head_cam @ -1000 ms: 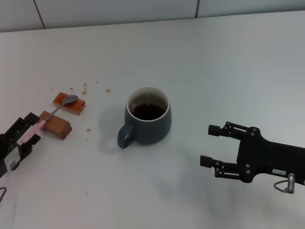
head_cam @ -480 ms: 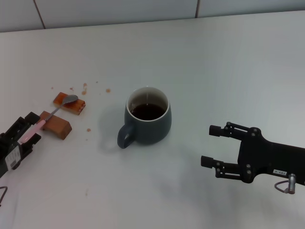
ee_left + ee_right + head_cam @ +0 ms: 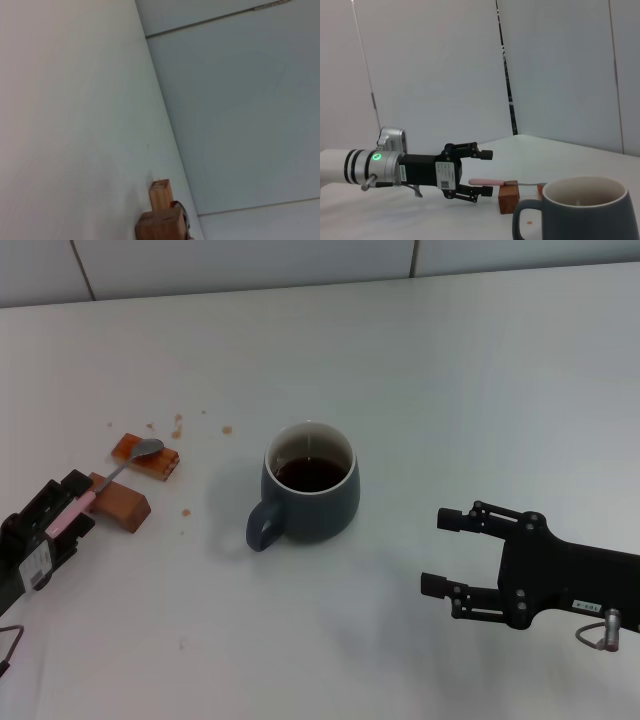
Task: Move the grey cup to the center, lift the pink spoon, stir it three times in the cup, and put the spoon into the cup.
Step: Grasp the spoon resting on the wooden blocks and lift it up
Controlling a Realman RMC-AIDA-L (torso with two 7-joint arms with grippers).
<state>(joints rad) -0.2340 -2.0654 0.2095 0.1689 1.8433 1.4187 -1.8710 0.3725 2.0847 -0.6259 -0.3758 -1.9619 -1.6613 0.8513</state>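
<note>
A plain white table (image 3: 470, 380) ran back to pale panelled walls, with a few brown crumbs scattered on its left side. The left claw (image 3: 70, 502) sat low at the table's left edge with its fingers spread wide on either side of the pink handle of the pink spoon (image 3: 112, 477), not visibly pressing on it. The spoon lay bridged across two brown blocks (image 3: 118, 500), its metal bowl resting on the farther one. Well apart to the right stood the grey cup (image 3: 305, 495), near the middle of the table, holding dark liquid, its handle turned toward the robot. The right claw (image 3: 452, 552) hovered beyond it, wide open, empty and apart from the cup. Judging by this, the cup was already placed and the spoon pickup was in hand; the next move called for closing on the handle and lifting straight up clear of the blocks.
</note>
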